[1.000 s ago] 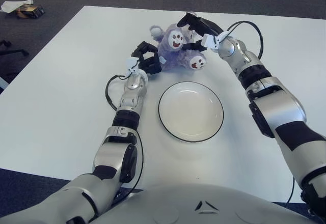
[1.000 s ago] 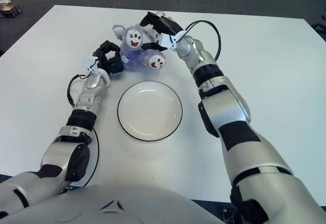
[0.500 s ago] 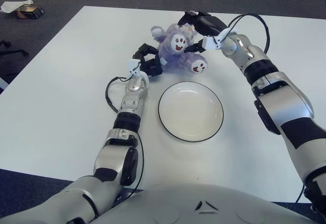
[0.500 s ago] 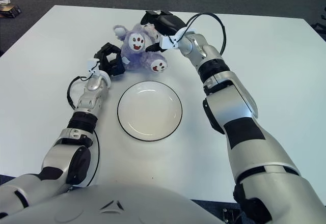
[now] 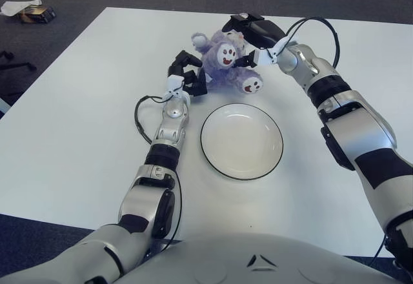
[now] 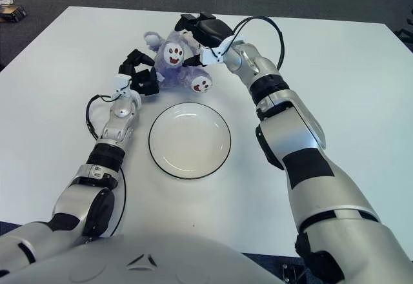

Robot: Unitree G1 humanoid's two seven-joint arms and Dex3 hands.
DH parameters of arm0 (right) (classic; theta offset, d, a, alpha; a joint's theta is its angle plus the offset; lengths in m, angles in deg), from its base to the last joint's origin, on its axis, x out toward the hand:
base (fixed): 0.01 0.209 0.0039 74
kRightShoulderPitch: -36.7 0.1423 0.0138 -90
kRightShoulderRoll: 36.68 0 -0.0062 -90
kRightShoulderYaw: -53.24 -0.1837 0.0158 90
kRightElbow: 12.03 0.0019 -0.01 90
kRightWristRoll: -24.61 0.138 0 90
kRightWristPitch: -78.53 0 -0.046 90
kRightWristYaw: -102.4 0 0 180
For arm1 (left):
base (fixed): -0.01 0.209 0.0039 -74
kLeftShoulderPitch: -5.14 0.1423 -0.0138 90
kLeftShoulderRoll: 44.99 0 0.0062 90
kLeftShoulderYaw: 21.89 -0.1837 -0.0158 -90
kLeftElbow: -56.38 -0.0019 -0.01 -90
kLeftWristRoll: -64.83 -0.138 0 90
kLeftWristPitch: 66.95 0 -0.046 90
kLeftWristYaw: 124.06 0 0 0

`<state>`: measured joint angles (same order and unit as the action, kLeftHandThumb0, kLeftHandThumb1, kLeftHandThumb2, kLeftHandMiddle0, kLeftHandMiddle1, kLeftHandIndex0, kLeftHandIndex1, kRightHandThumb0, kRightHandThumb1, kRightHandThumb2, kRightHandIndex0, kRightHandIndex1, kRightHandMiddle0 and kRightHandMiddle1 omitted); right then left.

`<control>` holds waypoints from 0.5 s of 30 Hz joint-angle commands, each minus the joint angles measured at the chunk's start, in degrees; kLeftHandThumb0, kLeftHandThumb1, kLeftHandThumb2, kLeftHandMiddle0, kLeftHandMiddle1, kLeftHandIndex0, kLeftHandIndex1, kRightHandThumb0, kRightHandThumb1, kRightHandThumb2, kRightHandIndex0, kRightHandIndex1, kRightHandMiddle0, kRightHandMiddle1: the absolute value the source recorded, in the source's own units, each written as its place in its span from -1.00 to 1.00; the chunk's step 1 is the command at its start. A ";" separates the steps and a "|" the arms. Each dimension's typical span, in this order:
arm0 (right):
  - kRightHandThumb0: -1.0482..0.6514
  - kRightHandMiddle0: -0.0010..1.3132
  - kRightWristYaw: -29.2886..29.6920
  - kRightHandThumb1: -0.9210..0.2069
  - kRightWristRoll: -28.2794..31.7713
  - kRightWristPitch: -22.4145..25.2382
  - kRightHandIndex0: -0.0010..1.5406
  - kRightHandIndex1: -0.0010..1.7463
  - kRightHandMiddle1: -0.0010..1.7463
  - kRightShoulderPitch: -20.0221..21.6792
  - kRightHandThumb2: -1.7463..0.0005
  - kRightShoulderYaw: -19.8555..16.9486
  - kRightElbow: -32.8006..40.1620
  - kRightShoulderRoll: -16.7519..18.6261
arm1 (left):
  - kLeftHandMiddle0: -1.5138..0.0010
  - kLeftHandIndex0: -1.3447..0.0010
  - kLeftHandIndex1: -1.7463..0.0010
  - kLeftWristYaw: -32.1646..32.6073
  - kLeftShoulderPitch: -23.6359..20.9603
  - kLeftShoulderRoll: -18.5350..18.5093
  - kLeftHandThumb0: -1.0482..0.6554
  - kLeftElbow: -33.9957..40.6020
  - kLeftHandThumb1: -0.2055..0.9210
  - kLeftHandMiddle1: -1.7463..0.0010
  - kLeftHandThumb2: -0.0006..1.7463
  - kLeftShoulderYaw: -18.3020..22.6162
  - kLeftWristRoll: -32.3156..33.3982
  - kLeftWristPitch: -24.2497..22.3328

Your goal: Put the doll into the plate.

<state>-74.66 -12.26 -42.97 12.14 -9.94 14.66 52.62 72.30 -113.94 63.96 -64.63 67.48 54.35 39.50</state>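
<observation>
A purple plush doll (image 5: 222, 66) with a white smiling face and white-soled feet sits on the white table just beyond the plate. The white plate (image 5: 204, 143) with a dark rim lies near the table's middle and holds nothing. My left hand (image 5: 186, 76) presses its curled black fingers against the doll's left side. My right hand (image 5: 244, 40) reaches in from the right, with fingers spread over the doll's head and right side. The doll sits between the two hands.
The table (image 5: 77, 122) stretches wide to the left and right of the plate. Black cables (image 5: 138, 113) loop at my left wrist and right wrist (image 5: 322, 29). A small box (image 5: 35, 14) lies on the dark floor at far left.
My left hand has shifted slightly and closed in on the doll's side. The right hand has risen a little over the doll's head. The doll has barely moved.
</observation>
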 commanded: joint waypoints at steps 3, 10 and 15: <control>-0.65 -1.00 0.65 -0.71 -0.57 0.65 -1.00 -0.13 -0.06 0.26 0.32 0.40 -0.87 0.18 | 0.35 0.48 -0.99 3.19 2.84 -1.92 -0.30 2.03 0.25 -1.00 0.15 -2.88 -5.64 6.35; -0.63 -1.00 0.39 -0.71 -0.55 1.18 -1.00 -0.01 -0.05 0.14 0.30 0.43 -1.53 0.35 | 0.95 0.96 -0.36 9.42 4.04 -5.71 -0.70 3.08 0.21 -0.53 -0.15 -5.97 -15.19 12.13; -0.58 -1.00 -0.10 -0.69 -0.14 1.52 -1.00 0.03 -0.03 -0.09 0.26 0.12 -1.54 0.29 | 0.99 1.00 0.06 12.18 3.96 -7.68 -0.89 3.36 0.46 -0.08 -0.39 -7.33 -19.08 14.72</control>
<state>-74.63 -12.56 -41.94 12.13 -9.76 13.32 52.86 82.76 -110.06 57.68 -61.61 60.98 37.33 52.40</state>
